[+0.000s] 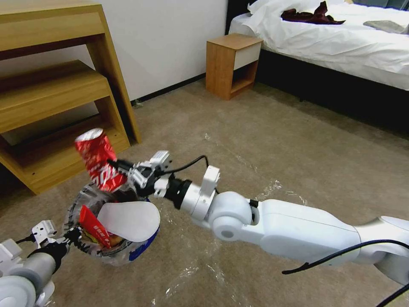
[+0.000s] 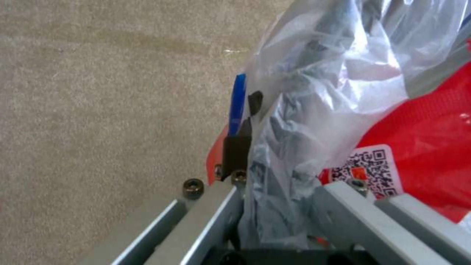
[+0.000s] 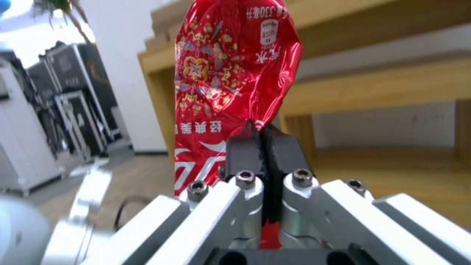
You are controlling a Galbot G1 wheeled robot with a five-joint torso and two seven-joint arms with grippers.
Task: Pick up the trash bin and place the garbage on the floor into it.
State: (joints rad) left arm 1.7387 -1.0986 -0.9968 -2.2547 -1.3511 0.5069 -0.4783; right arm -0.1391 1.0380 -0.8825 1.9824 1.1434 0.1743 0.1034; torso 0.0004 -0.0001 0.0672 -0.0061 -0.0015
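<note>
The trash bin (image 1: 140, 249), partly blue and lined with a crinkly clear bag, hangs just above the floor (image 1: 272, 145) at lower left. My left gripper (image 1: 72, 236) is shut on its near rim; the left wrist view shows the bag (image 2: 314, 121) pinched there. Inside lie a white insole (image 1: 128, 219) and a red wrapper (image 1: 94, 227). My right gripper (image 1: 116, 165) is shut on a crushed red can (image 1: 99, 158), held tilted above the bin's far rim. In the right wrist view the can (image 3: 230, 70) sticks out past the closed fingertips (image 3: 245, 151).
A wooden stepped shelf (image 1: 51, 94) stands close behind the bin on the left. A small wooden nightstand (image 1: 232, 64) and a bed with white sheets (image 1: 341, 38) are at the back right. Shiny tape strips (image 1: 272, 187) cross the open carpet.
</note>
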